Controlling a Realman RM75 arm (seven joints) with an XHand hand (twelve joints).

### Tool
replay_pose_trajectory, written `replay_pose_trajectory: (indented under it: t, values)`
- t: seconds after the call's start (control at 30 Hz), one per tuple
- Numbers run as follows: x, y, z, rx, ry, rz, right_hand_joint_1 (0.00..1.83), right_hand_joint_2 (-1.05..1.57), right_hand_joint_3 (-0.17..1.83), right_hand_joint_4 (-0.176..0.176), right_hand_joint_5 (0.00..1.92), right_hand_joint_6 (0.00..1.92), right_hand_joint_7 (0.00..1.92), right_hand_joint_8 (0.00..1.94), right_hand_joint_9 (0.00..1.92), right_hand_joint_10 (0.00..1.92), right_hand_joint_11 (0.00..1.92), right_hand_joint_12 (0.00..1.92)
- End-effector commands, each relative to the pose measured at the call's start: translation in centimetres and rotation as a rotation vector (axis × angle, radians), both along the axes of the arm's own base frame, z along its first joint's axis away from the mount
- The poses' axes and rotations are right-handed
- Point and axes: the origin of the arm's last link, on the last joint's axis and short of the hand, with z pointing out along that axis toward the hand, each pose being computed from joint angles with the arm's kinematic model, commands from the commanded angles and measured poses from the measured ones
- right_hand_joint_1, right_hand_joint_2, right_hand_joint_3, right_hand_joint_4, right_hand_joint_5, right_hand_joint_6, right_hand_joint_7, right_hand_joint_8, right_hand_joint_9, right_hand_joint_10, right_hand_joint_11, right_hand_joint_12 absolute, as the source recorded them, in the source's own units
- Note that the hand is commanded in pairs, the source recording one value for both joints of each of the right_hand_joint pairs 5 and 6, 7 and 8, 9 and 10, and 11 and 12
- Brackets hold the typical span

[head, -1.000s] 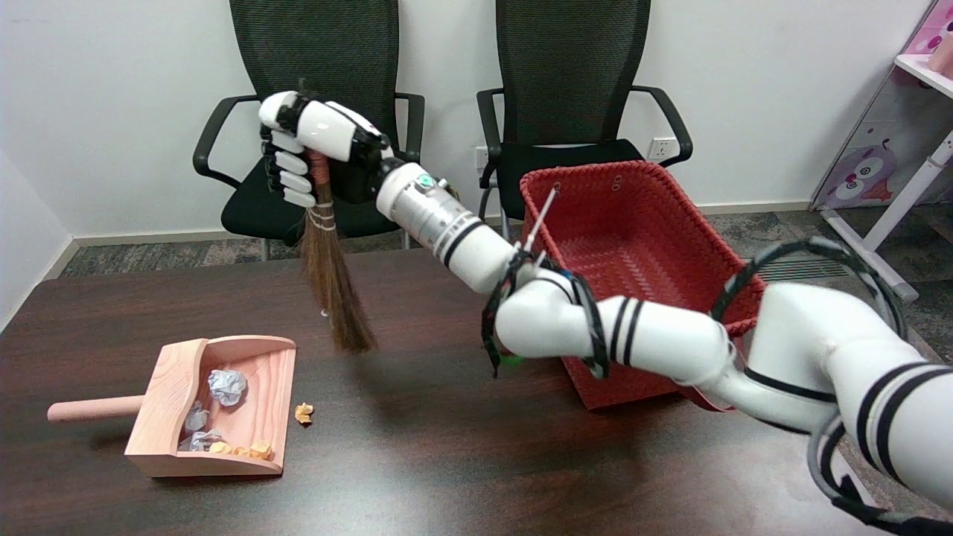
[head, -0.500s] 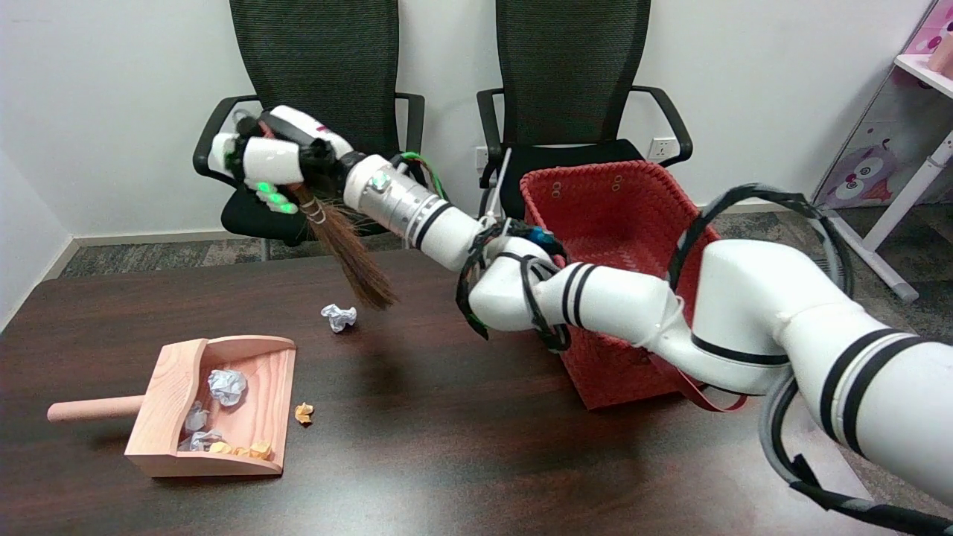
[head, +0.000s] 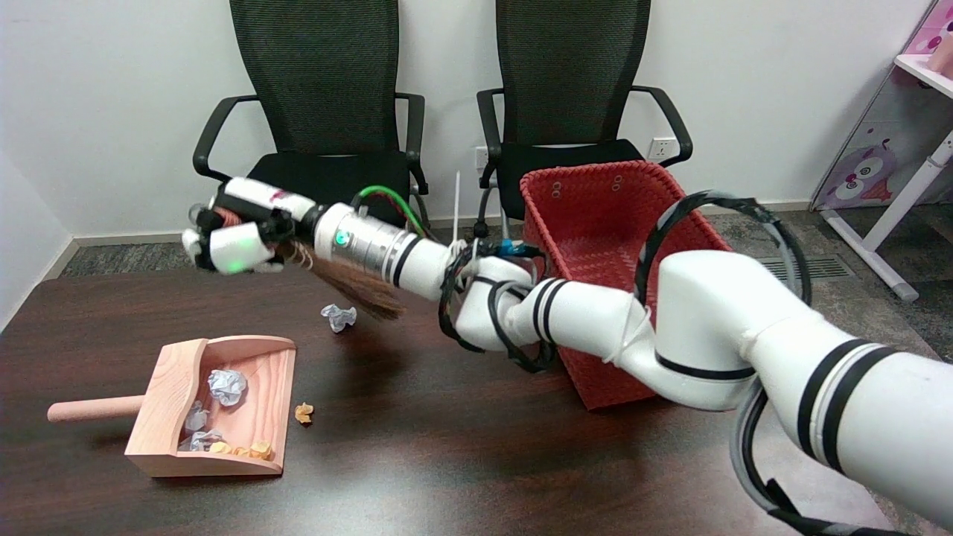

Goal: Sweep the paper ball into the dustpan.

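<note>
A white crumpled paper ball (head: 339,316) lies on the dark table, up and to the right of the wooden dustpan (head: 175,439). The dustpan holds several white and tan scraps, and a small tan scrap (head: 303,412) lies just outside its open right side. My right hand (head: 231,237) hovers above the table's far left and grips the handle of a small straw broom (head: 357,292). The broom lies almost level, its brown bristles pointing right, just above and right of the paper ball, under my forearm.
A red woven basket (head: 595,223) stands at the table's far right edge, partly behind my arm. Two black office chairs (head: 320,97) stand behind the table. The dustpan's round handle (head: 93,408) sticks out to the left.
My hand has dropped and swung left, tipping the broom from hanging upright to nearly level. The paper ball, hidden behind the bristles a second ago, now shows on the table.
</note>
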Motion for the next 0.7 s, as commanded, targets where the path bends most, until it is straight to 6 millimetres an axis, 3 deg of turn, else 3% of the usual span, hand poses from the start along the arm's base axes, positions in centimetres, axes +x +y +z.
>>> replay_pose_trajectory:
  t: [0.03,0.33,0.7]
  values:
    - [-6.2,3.0,-2.9,0.056,0.147,-0.072,0.85,1.07,1.83,-0.005,1.92,1.92,1.92,1.92,1.92,1.92,1.92,1.92]
    - [-7.7,3.9,-3.7,0.059,0.078,-0.216,0.86,1.01,1.83,-0.007,1.92,1.92,1.92,1.92,1.92,1.92,1.92,1.92]
    - [-6.6,4.5,-5.0,0.103,-0.048,-0.308,0.87,1.05,1.82,-0.007,1.92,1.92,1.92,1.92,1.92,1.92,1.92,1.92]
